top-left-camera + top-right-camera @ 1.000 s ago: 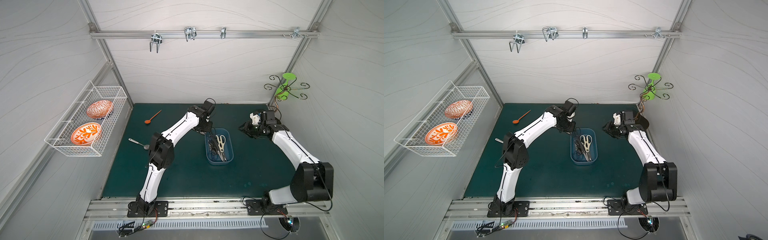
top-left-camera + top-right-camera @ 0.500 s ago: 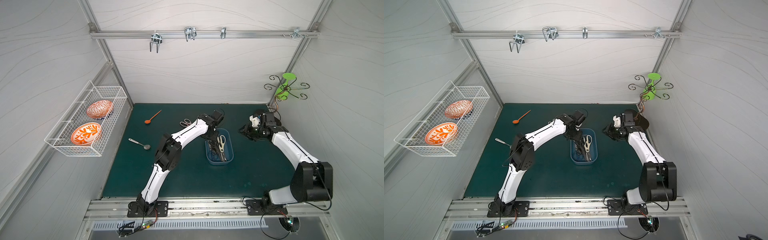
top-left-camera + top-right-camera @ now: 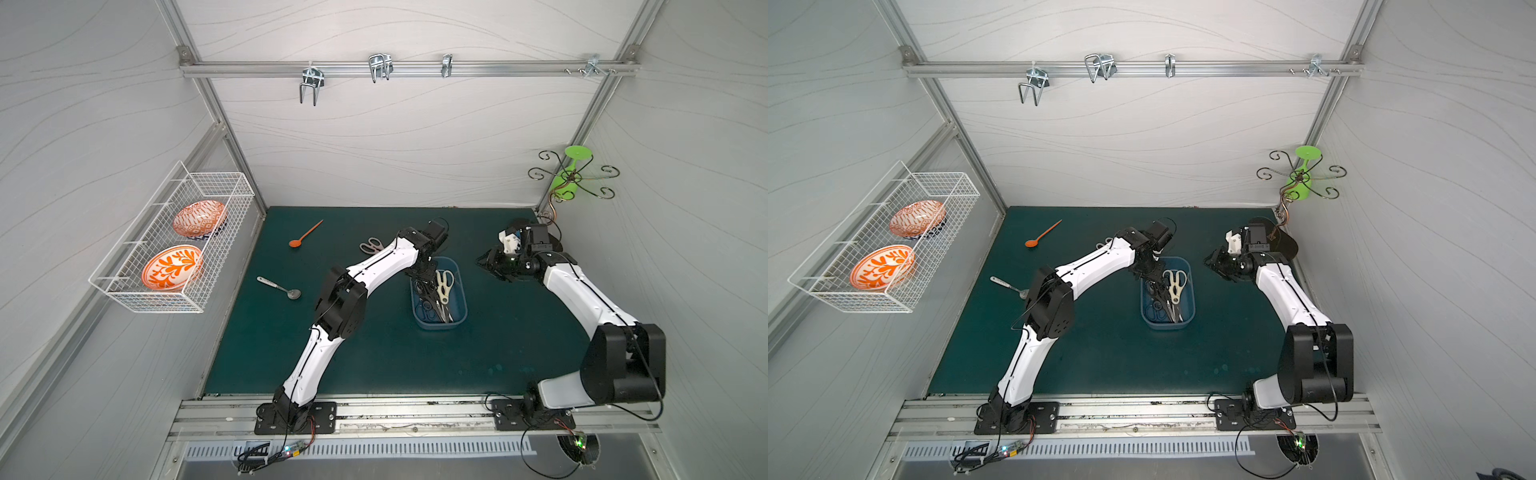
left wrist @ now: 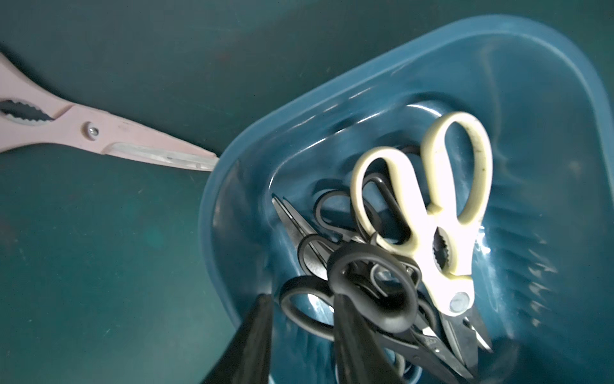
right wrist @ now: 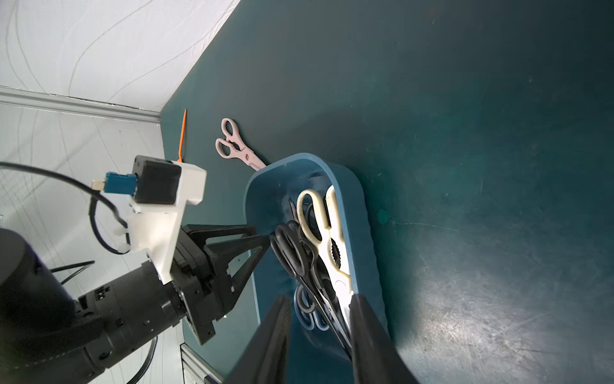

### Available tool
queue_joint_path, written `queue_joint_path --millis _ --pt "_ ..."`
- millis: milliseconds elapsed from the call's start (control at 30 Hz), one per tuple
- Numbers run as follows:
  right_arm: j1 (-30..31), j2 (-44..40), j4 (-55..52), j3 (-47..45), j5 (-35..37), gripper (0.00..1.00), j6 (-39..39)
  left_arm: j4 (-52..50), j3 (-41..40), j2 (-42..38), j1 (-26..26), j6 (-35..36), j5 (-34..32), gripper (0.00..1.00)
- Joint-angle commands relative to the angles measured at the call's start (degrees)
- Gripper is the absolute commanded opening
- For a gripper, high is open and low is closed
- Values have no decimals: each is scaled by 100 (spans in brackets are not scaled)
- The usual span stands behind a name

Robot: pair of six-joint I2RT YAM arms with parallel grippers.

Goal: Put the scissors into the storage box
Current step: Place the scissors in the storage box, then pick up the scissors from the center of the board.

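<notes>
The blue storage box stands mid-table and holds several scissors, among them a cream-handled pair and black-handled ones. My left gripper is open over the box's far end. The handle loop of a black pair rests against one of its fingers, unclamped. A pink-handled pair lies on the mat just outside the box's far corner. My right gripper hovers open to the right of the box, holding nothing.
An orange spoon and a metal spoon lie on the left of the green mat. A white wire basket with two orange bowls hangs on the left wall. A green stand with wire hooks occupies the back right corner.
My left gripper came over the box's far end and its jaws parted, letting go of the black-handled scissors. The right arm has barely moved.
</notes>
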Motion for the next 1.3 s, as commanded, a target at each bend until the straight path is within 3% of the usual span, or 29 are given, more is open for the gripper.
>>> queue_joint_path --millis 0,233,433,633,800,1100,1267 --pt "-12 -127 4 92 -40 35 28 -70 268 -263 68 -133 5 38" --pt "167 -58 -25 190 133 37 4 674 -245 -1267 924 -861 736 41" --pt "289 57 -21 304 244 40 -34 1208 -867 -1684 1627 -884 25 42" --pt "364 110 -33 381 307 42 -86 1379 -1063 -1192 2319 -1214 -189 42" --pt "391 145 -89 408 350 42 -146 1357 -775 -477 2777 -1787 4 41" --pt "389 404 -133 537 384 42 -218 646 486 622 2846 -2060 40 40" --pt "391 509 -101 565 381 42 -244 745 629 819 2842 -2191 299 40"
